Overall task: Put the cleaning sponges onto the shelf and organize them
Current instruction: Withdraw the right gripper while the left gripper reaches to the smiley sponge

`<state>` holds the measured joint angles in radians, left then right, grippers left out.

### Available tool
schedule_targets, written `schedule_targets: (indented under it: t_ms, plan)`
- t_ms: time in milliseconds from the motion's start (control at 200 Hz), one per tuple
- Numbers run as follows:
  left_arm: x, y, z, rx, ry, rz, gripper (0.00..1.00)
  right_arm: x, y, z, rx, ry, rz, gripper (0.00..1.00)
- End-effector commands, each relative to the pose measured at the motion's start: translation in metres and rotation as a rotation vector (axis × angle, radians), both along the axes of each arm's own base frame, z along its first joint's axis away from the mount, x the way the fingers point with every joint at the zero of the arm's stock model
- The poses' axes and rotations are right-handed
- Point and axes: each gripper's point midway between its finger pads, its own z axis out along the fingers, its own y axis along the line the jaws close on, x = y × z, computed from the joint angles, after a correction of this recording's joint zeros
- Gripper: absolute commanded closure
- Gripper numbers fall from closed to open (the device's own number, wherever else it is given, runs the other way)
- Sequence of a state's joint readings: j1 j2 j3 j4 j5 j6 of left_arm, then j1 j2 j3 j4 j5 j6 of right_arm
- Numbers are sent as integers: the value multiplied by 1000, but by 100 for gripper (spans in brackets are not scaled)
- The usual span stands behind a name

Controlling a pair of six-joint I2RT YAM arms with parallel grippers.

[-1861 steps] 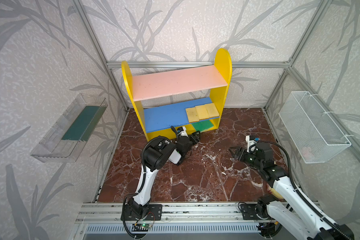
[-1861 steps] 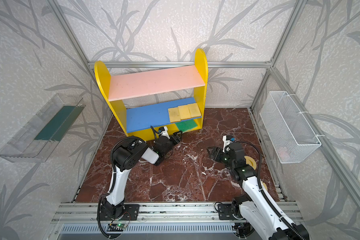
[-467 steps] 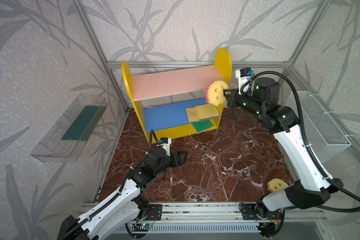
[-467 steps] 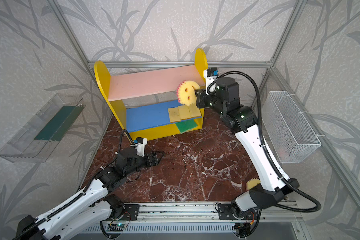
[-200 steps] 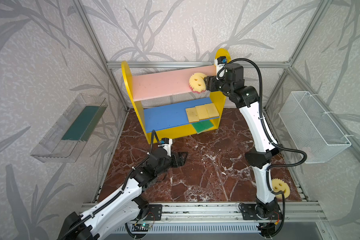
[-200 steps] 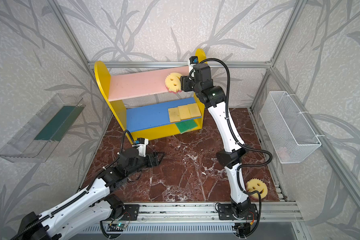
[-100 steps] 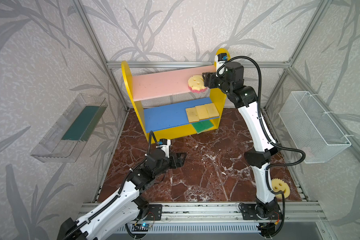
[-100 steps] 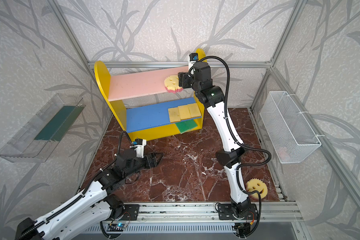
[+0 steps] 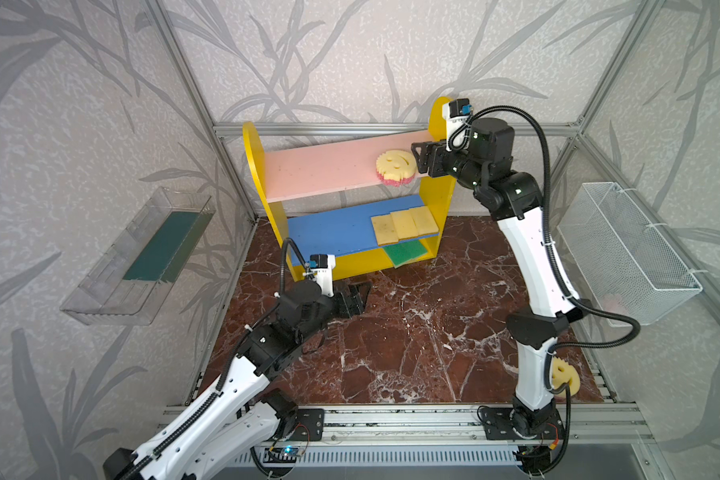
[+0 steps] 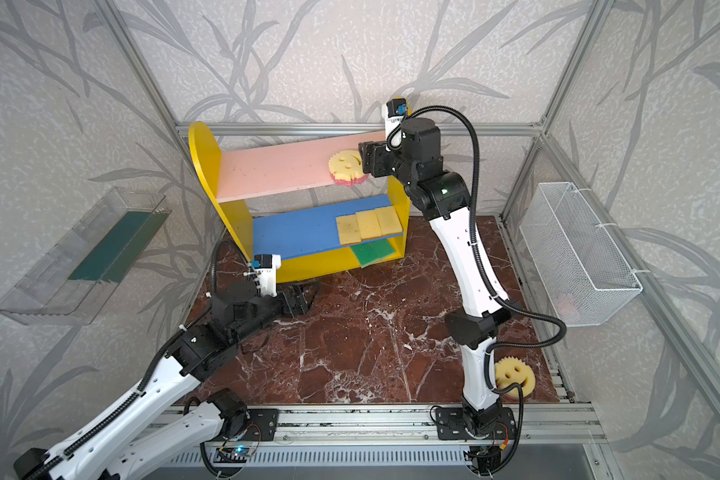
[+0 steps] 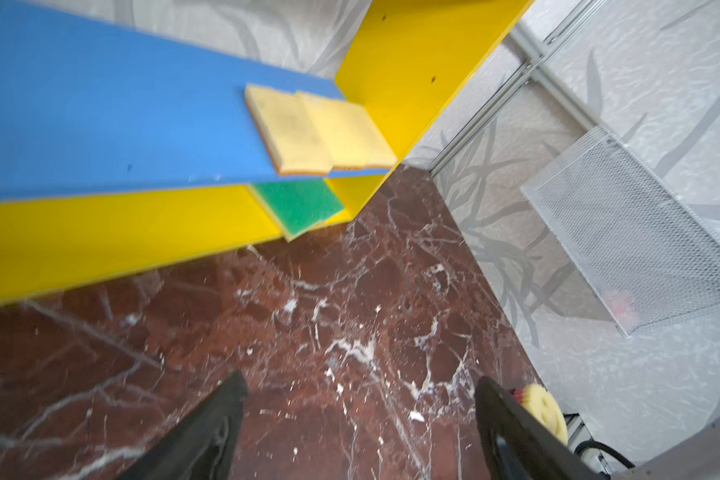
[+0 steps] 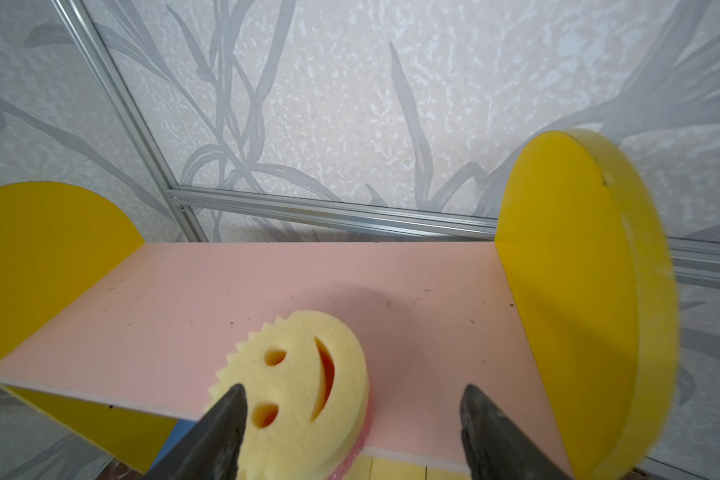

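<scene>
The shelf [image 9: 321, 170] [image 10: 275, 170] stands at the back. A round yellow smiley sponge [image 9: 395, 166] [image 10: 347, 165] [image 12: 296, 382] lies face up on its pink top board near the right end, overhanging the front edge. My right gripper [image 9: 420, 158] [image 10: 366, 160] [image 12: 353, 390] is open just to its right, the sponge lying loose by one finger. Three pale yellow sponges [image 9: 404, 224] [image 11: 321, 133] sit side by side on the blue board, and a green-faced sponge [image 9: 405, 252] [image 11: 298, 203] is on the yellow base. Another smiley sponge [image 10: 514, 374] [image 11: 545, 409] lies on the floor by the right arm's base. My left gripper [image 9: 360, 296] [image 11: 359, 377] hangs open and empty over the floor before the shelf.
A clear plastic tray [image 9: 138, 257] with a dark green pad hangs on the left wall. On the right wall is a white wire basket [image 9: 624, 249] with something pink inside. The red marble floor [image 9: 412, 332] stretches between the two arms.
The right gripper laid the smiley sponge flat on the pink board, opened its jaws and drew back a little to the right. The left arm rose and moved aside.
</scene>
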<state>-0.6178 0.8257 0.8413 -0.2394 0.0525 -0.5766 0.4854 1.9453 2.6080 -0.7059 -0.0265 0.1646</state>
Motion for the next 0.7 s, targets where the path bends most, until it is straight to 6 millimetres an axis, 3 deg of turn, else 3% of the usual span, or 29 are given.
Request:
schedule_targets:
  t_ms: [0, 160, 375, 525, 695]
  plan:
    - [7, 4, 37, 85, -97, 6, 12, -46, -10, 16, 27, -14, 71, 20]
    - [27, -5, 96, 238, -212, -23, 7, -94, -31, -9, 150, -30, 129, 13]
    - [58, -30, 147, 329, -297, -75, 4, -140, -64, -75, 214, 2, 93, 11]
    - [85, -46, 156, 407, -294, -106, 4, -161, -76, -119, 236, 79, 67, 10]
    - [121, -50, 153, 387, -268, -104, 3, -180, -90, -151, 238, 113, 37, 10]
